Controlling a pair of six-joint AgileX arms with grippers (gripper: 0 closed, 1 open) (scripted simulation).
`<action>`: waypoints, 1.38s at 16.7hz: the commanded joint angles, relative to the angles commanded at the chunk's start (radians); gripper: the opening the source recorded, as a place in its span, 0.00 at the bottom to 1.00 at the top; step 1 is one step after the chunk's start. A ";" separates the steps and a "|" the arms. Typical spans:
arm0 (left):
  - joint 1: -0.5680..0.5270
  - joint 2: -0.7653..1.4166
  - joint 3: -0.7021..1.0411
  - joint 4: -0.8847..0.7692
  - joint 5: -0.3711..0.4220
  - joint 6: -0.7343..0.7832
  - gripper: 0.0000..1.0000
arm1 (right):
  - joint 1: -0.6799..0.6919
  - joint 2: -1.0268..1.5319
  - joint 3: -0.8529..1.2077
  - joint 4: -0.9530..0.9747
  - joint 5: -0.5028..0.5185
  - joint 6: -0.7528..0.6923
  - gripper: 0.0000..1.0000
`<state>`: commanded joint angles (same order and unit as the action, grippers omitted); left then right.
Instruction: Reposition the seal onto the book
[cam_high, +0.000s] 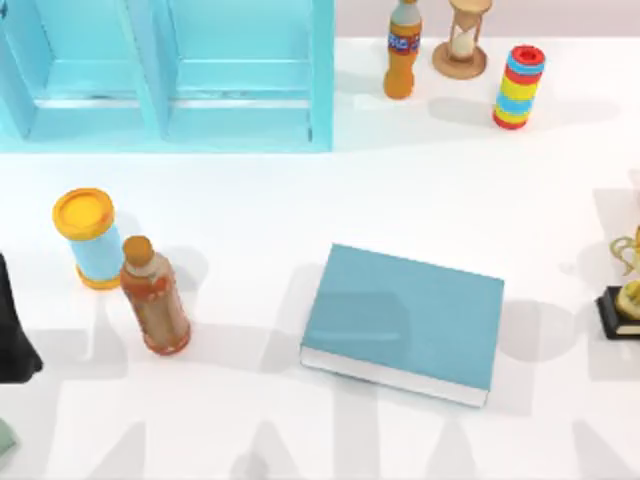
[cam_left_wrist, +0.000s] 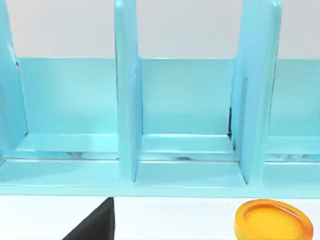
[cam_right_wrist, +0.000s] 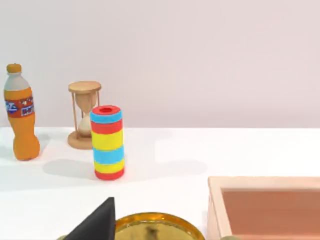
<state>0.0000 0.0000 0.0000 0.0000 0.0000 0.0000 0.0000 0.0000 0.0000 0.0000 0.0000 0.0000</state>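
1. White desk (cam_high: 300, 200) below a pale wall, with a light blue shelf unit (cam_high: 170, 70) along the far left and upright panels splitting it into open compartments.
2. Lying flat a little right of the desk's middle, toward the front: the book (cam_high: 400, 320), teal cover up, white page edges facing the front, turned slightly askew.
3. Left of the book and well apart from it: a brown drink bottle (cam_high: 155, 300) with an orange cap, upright, just beside a blue can with a yellow lid (cam_high: 88, 240).
4. At the far right, in a loose row: an orange soda bottle (cam_high: 403, 50), a wooden hourglass (cam_high: 463, 40), and a cylinder striped red, yellow and blue (cam_high: 518, 87), each standing apart from the others.
5. At the desk's right edge: a gold trophy on a dark base (cam_high: 622, 295), well apart from the book.
6. At the desk's left edge, near the blue can: the dark left arm (cam_high: 12, 335). Seen as a dark wedge in the left wrist view: the left gripper (cam_left_wrist: 95, 225), facing the shelf compartments with the yellow lid close by; spread or pressed together, cannot tell.
7. Seen as a dark wedge in the right wrist view: the right gripper (cam_right_wrist: 95, 222), close to a round gold rim (cam_right_wrist: 155, 227) and a pale wooden box (cam_right_wrist: 265, 205), facing the striped cylinder, hourglass and soda bottle; spread or pressed together, cannot tell.
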 joint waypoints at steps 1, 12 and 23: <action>0.000 0.000 0.000 0.000 0.000 0.000 1.00 | 0.000 0.000 0.000 0.000 0.000 0.000 1.00; 0.000 0.000 0.000 0.000 0.000 0.000 1.00 | -0.215 0.561 0.483 -0.384 -0.014 -0.040 1.00; 0.000 0.000 0.000 0.000 0.000 0.000 1.00 | -0.408 1.676 1.399 -1.055 -0.007 -0.275 1.00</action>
<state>0.0000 0.0000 0.0000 0.0000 0.0000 0.0000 -0.4081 1.6761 1.3991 -1.0549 -0.0072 -0.2748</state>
